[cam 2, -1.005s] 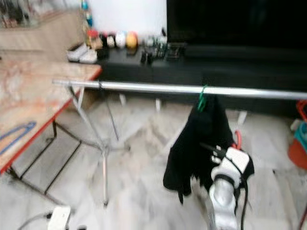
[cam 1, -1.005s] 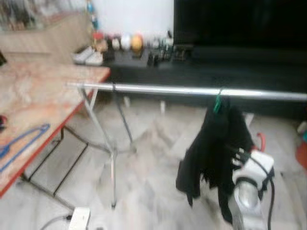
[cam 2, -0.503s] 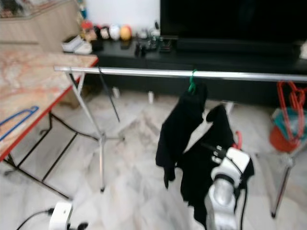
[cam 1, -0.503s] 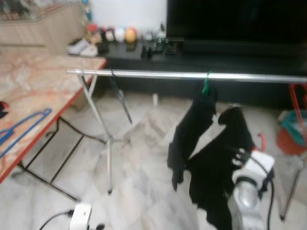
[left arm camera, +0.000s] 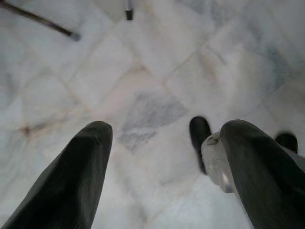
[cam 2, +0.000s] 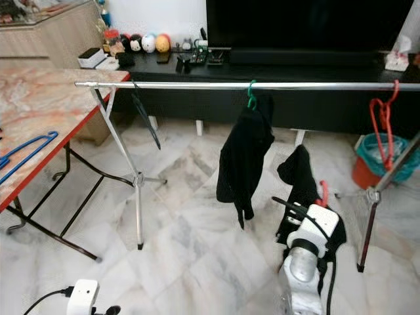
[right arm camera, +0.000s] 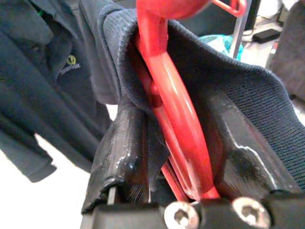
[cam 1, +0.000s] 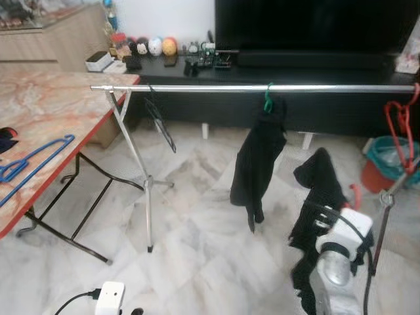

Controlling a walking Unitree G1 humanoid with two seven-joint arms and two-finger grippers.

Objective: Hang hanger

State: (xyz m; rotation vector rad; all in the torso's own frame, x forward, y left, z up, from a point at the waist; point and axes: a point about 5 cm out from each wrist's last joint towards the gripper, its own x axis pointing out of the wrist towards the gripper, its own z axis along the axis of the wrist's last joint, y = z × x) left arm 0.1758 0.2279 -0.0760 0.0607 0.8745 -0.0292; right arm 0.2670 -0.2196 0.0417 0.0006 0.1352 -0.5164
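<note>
The right gripper [right arm camera: 167,157] is clamped on a red hanger [right arm camera: 174,119] draped with a dark garment [cam 1: 319,190], held low, well below the rail [cam 1: 262,87]. The left gripper [left arm camera: 162,157] hangs idle over the floor, fingers spread and empty. The hanger is probably light and stiff, the cloth limp and prone to slipping; grip the hanger's neck. The garment hides the hanger's shoulders.

My left gripper [left arm camera: 162,162] points down at the white marble floor [left arm camera: 157,62], its two black fingers [left arm camera: 71,181] spread wide apart with nothing between them. I can see a grey-veined tile [left arm camera: 150,114] between the fingers, and two dark metal leg tips [left arm camera: 129,10] rest on the floor farther out.
</note>
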